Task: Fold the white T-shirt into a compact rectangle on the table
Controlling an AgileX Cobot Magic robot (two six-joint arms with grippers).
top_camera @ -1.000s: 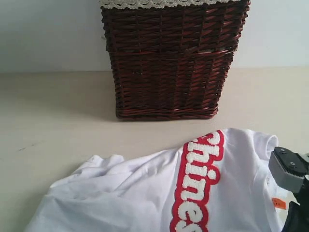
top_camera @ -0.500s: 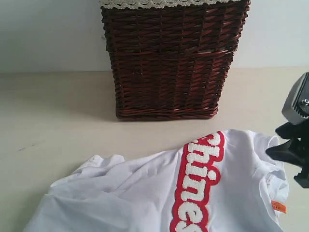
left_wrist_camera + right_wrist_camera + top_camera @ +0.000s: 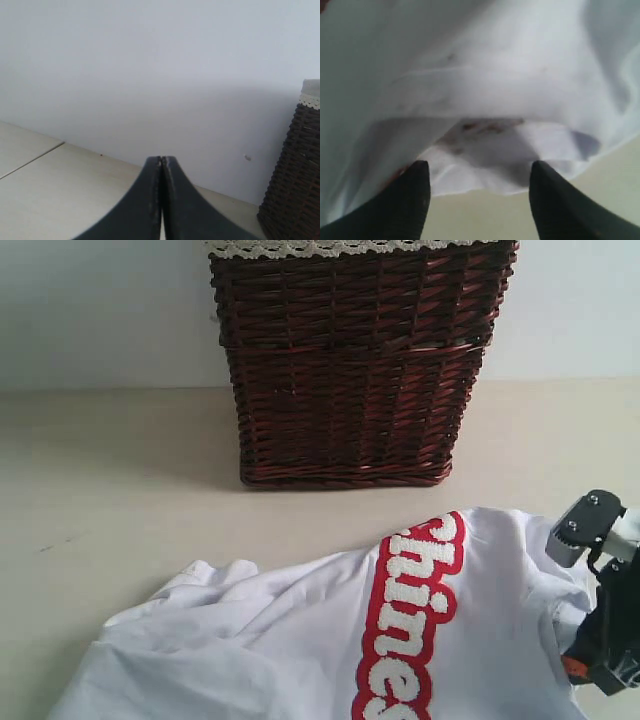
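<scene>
Right end effector [image 3: 479,172]: jaws stood partly open, closing on the collar-side edge of the white T-shirt [image 3: 290,640], in front of the wicker basket [image 3: 355,370] and off to its right.
Left end effector [image 3: 161,167]: fingertips pressed together, holding nothing, raised with the basket's side close by.
White T-shirt: lay rumpled on the worktop [image 3: 120,470], just in front of the basket and apart from it.
Lettering [image 3: 410,620]: red-edged, facing up, running away from the basket's front.
</scene>
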